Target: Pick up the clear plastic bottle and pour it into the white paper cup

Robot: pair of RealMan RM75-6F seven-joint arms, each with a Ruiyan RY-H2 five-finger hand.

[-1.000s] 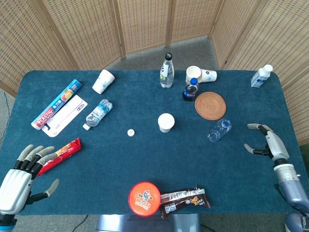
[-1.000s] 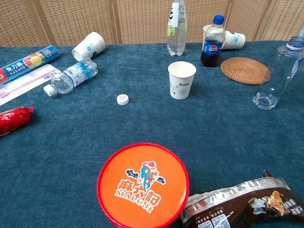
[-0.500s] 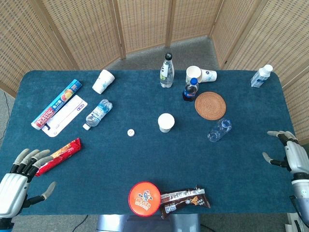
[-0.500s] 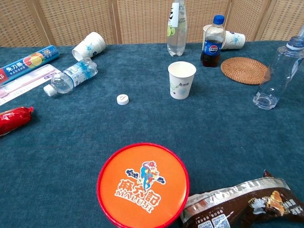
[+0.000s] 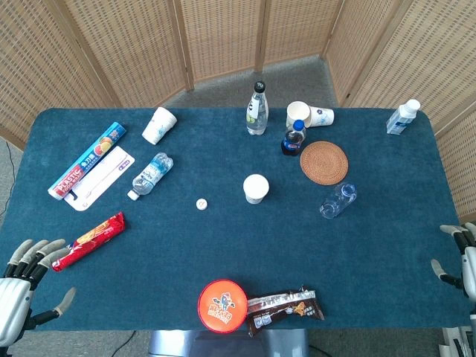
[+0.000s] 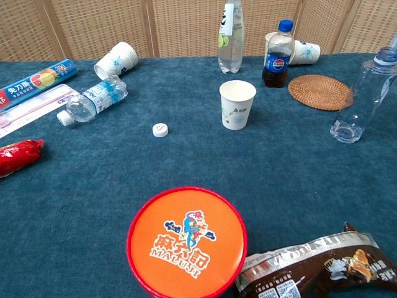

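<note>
The clear plastic bottle [image 5: 338, 200] stands upright right of the table's middle; in the chest view the bottle [image 6: 361, 99] is at the right edge. The white paper cup [image 5: 256, 188] stands open-topped at the centre, and the chest view shows the same cup [image 6: 237, 104]. A small white cap [image 5: 201, 203] lies left of the cup. My left hand [image 5: 21, 286] hangs at the near left corner, fingers spread, holding nothing. My right hand [image 5: 461, 253] sits at the right edge, fingers apart and empty, well away from the bottle. Neither hand shows in the chest view.
A labelled bottle [image 5: 151, 174] lies on its side at left, near a tipped cup [image 5: 159, 125] and a food wrap box [image 5: 88, 159]. At the back are a green-label bottle [image 5: 256, 110], a Pepsi bottle [image 5: 294, 137] and a woven coaster [image 5: 324, 161]. An orange-lidded tin [image 5: 222, 306] and a snack wrapper [image 5: 285, 305] lie at the near edge.
Both hands have drawn back toward me and outward, the right one leaving the bottle's side for the table's right edge. Nothing on the table has moved.
</note>
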